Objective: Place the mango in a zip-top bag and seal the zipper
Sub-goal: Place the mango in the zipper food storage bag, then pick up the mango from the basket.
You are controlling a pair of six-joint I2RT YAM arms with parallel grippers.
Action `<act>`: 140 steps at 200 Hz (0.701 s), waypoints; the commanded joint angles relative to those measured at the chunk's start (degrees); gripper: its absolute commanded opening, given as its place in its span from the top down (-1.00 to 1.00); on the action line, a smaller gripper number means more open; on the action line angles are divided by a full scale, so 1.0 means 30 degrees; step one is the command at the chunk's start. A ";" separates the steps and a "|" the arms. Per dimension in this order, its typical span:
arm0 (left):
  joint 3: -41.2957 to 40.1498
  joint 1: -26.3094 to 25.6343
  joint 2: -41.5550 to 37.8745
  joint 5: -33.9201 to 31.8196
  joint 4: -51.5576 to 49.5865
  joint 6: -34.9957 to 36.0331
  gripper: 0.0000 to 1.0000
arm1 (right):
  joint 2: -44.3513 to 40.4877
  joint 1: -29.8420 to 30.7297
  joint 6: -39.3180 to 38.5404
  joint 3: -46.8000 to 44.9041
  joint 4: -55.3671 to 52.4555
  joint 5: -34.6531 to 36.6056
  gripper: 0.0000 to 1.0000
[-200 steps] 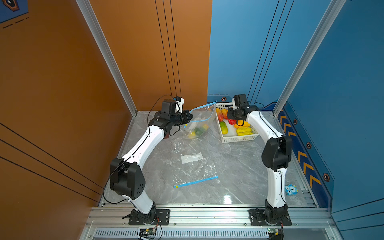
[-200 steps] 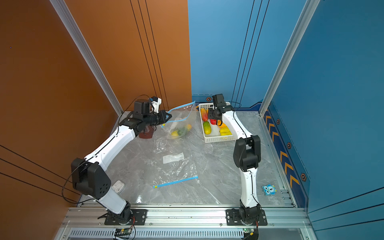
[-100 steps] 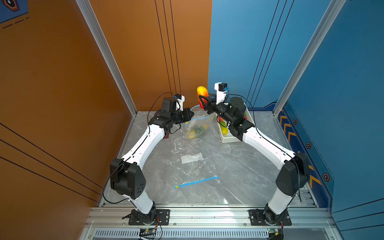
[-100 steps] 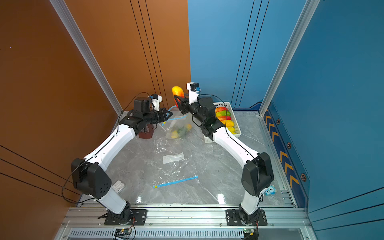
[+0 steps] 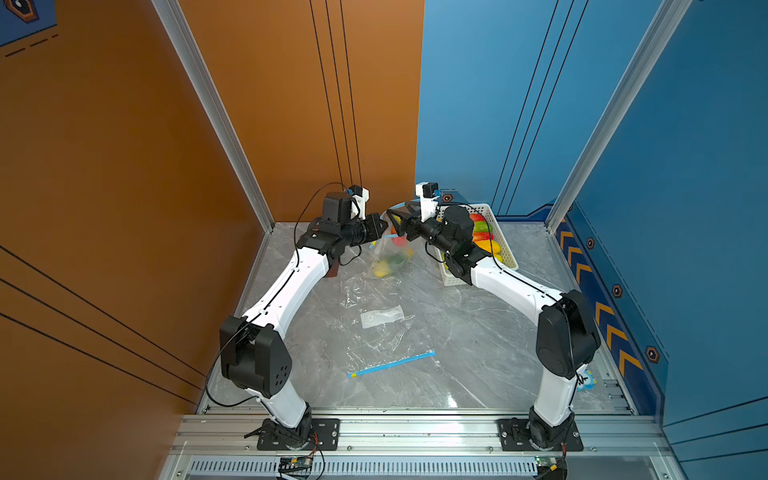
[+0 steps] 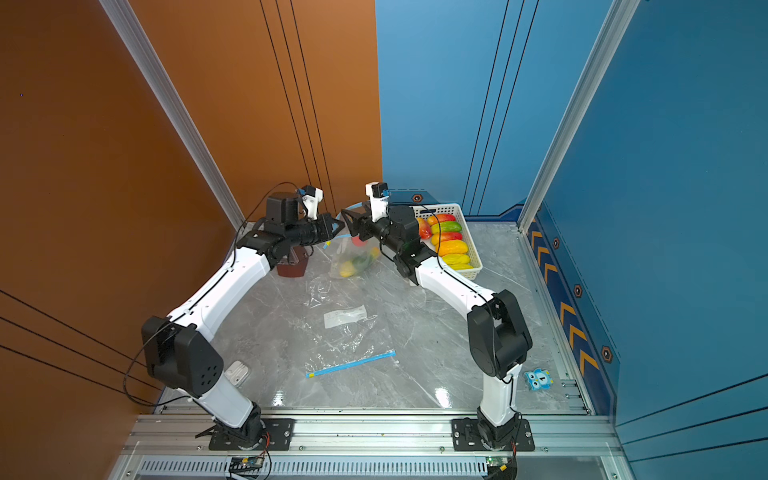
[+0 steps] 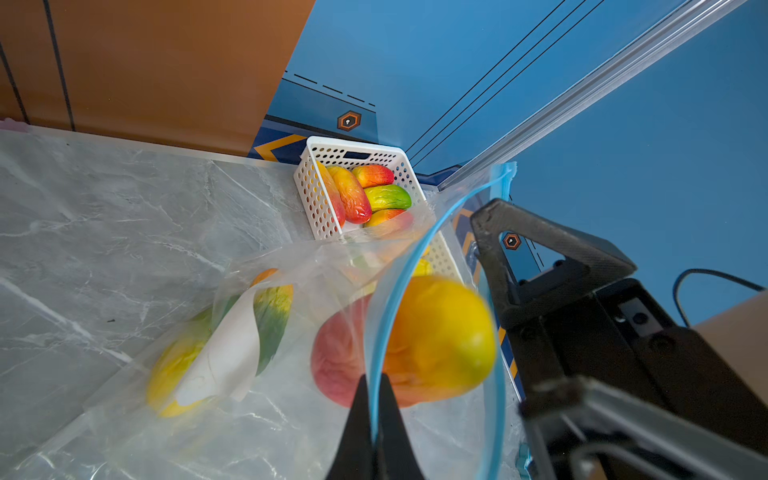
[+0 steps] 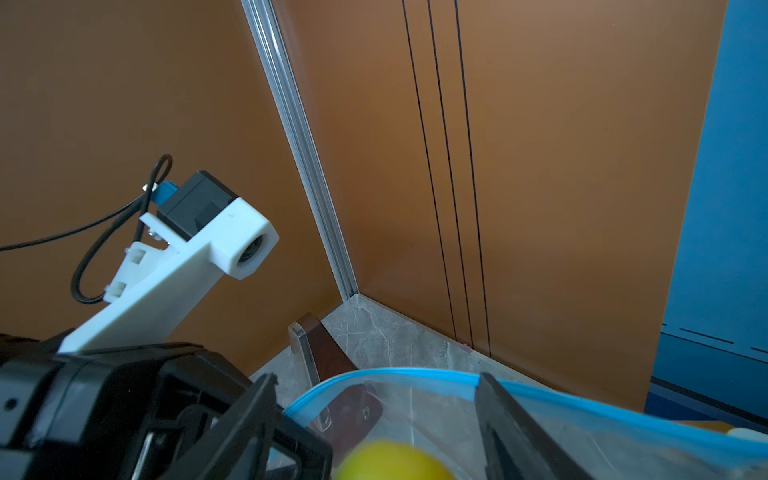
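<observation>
Mango (image 7: 440, 340) at bag rim (image 8: 415, 372) (fingers (image 8: 503, 419) apart).

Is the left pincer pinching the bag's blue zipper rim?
Yes, in the left wrist view the left pincer is shut tight on the blue zipper rim.

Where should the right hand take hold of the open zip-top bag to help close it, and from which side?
Probably at the far end of the blue zipper strip, opposite the left hand, coming from above. The strip is the bag's firm raised rim; the film below hangs slack.
</observation>
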 commanded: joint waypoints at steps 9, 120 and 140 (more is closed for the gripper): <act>0.0350 0.0295 0.0091 0.0373 -0.0047 -0.0010 1.00 | -0.1996 -0.0281 0.0068 0.0104 -0.0899 0.0605 -0.55; -0.0509 0.0135 -0.0270 0.0555 -0.0033 0.0660 1.00 | -0.1038 -0.6685 0.6433 -0.0746 -1.6592 0.7181 -0.43; -0.0780 0.0212 -0.0476 0.0380 -0.0030 0.0744 1.00 | 0.1526 -0.7043 0.6092 0.1638 -1.8356 0.7247 -0.43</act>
